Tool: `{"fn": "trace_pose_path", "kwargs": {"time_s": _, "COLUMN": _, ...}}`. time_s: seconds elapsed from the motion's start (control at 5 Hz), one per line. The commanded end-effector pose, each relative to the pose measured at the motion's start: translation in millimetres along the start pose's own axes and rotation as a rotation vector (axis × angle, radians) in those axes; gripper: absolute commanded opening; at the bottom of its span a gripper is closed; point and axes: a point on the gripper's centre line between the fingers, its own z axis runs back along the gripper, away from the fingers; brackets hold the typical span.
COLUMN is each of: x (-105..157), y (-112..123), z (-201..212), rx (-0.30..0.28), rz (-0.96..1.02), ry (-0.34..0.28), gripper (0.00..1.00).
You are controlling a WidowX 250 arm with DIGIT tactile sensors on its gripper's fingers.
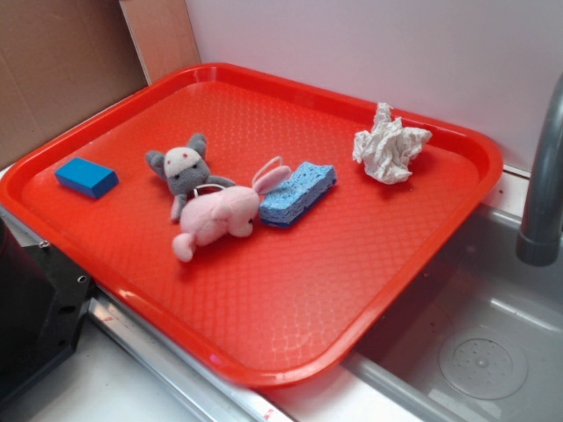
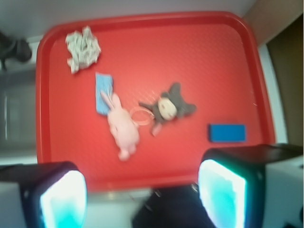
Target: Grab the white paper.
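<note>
While the white paper (image 1: 391,144) is lying unobstructed near the blue sponge (image 1: 299,192), the claw (image 2: 142,194) is hovering released, holding nothing.

Soft, even lighting with faint shadows; wrist view blurred throughout, perhaps motion, glare on claw fingers (image 2: 64,197).

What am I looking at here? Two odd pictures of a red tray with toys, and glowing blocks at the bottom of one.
Both show one scene. The exterior view looks at the red tray from the side. The wrist view comes from a camera on the robot arm, looking down; the glowing blocks are the fingers of its gripper, open and holding nothing. On the tray lie the white paper, a blue sponge, a pink plush rabbit, a grey plush toy and a blue block. A sink sits beside the tray.
</note>
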Motion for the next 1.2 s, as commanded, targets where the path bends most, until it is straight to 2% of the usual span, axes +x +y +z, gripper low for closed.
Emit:
{"fn": "trace_pose_path", "kwargs": {"time_s": 0.0, "x": 58.7, "y": -40.6, "z": -49.3, "rx": -0.044, "rz": 0.084, "ry": -0.111, "gripper": 1.00}}
{"fn": "trace_pose_path", "kwargs": {"time_s": 0.2, "x": 82.1, "y": -63.0, "z": -80.3, "rx": -0.109, "rz": 0.076, "ry": -0.098, "gripper": 1.00}}
{"fn": "trace_pose_path", "kwargs": {"time_s": 0.4, "x": 99.5, "y": -78.0, "z": -112.8, "rx": -0.058, "rz": 0.140, "ry": -0.095, "gripper": 1.00}}
{"fn": "trace_pose_path", "kwargs": {"time_s": 0.6, "x": 116.2, "y": -86.8, "z": -137.2, "rx": -0.036, "rz": 0.163, "ry": -0.086, "gripper": 1.00}}
{"fn": "trace_pose_path", "kwargs": {"time_s": 1.0, "x": 139.0, "y": -87.2, "z": -174.6, "rx": 0.018, "rz": 0.195, "ry": -0.047, "gripper": 1.00}}
